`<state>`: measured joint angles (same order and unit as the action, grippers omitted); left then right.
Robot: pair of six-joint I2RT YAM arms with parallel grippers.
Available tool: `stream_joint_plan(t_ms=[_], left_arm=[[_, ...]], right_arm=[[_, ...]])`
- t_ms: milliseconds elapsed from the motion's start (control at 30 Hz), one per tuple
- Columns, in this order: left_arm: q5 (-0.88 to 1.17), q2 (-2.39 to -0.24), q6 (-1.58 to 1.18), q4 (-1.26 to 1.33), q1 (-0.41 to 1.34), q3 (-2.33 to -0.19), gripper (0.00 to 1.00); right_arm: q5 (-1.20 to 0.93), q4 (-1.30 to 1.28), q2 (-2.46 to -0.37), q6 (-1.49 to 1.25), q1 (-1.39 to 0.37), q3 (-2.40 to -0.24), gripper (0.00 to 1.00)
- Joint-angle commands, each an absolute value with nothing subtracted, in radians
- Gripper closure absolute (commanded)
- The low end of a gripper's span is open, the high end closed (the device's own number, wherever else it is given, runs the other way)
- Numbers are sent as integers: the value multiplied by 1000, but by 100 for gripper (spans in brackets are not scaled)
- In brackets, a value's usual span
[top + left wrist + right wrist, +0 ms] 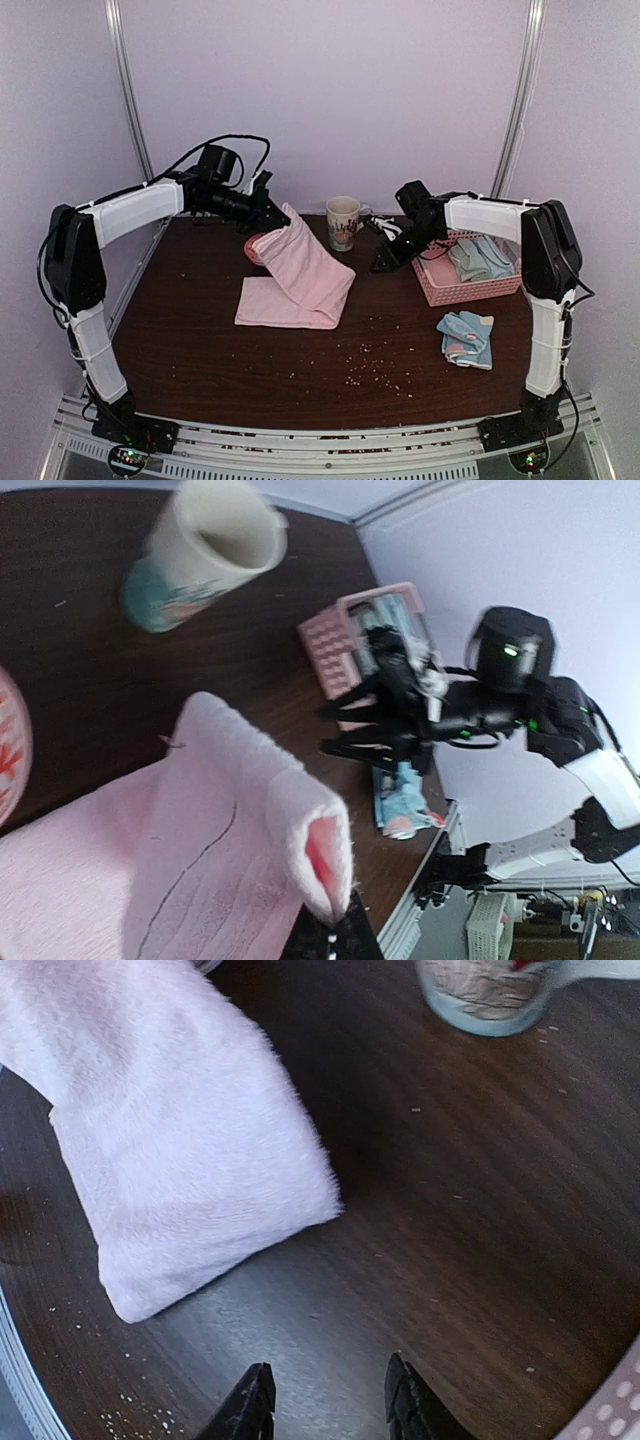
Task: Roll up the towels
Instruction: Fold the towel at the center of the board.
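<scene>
Between the left tool's tips: one corner of the pink towel, lifted

Right at the left tool [274, 214], clamped tight on a corner of the pink towel [300, 275], the cloth hangs down and away, its long axis slanting to the worktop [200, 370], where the rest lies folded flat. Further out, the right tool [385, 262] hovers partly open with nothing in it, and the towel is off to its left. The left arm looks the nearer one. Beyond that, a blue patched towel [467, 338] lies loose, and folded towels [480, 258] sit in the basket [440, 293].

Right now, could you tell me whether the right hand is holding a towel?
No, the right hand hangs open and empty over the table, apart from the pink towel.
</scene>
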<state>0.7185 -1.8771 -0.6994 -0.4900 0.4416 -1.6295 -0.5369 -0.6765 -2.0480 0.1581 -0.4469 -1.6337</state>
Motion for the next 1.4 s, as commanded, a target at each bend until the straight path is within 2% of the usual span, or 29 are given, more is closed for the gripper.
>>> stream_joint_plan(t_ms=[0, 167, 300, 500, 633, 700, 800, 900, 1033, 1100, 1200, 1367], left_arm=[[833, -1961, -825, -368, 540, -1745, 100], [887, -1944, -924, -239, 572, -1701, 100], [881, -1935, -924, -233, 574, -1669, 100], [873, -1943, -1002, -105, 603, -1601, 100], [846, -1991, -1031, -54, 640, -1618, 100], [832, -2009, -1064, 1, 659, -1613, 100], [793, -2035, -1103, 62, 693, -1606, 100], [741, -2053, -1136, 92, 720, -1600, 100], [687, -2056, -1180, 152, 743, -1586, 100], [656, -2054, -1185, 151, 750, -1584, 100], [611, -2047, -1196, 151, 754, -1573, 100], [549, -2040, -1218, 160, 768, -1572, 100]], right_arm=[[-518, -676, -1970, 156, -389, -1654, 61], [-520, -653, -1938, 155, -387, -1603, 61], [-565, -657, -1940, 165, -389, -1597, 61], [-733, -681, -1909, 147, -391, -1587, 59], [-975, -550, -1836, -39, -394, -1502, 51], [-1011, -443, -1801, -131, -402, -1461, 46], [-1035, -433, -1799, -184, -420, -1474, 38], [-995, -503, -1807, -137, -445, -1522, 36], [-812, -547, -1795, -133, -488, -1535, 35], [-722, -561, -1778, -136, -512, -1534, 29], [-566, -600, -1752, -119, -557, -1540, 29], [-422, -618, -1723, -118, -620, -1545, 33]])
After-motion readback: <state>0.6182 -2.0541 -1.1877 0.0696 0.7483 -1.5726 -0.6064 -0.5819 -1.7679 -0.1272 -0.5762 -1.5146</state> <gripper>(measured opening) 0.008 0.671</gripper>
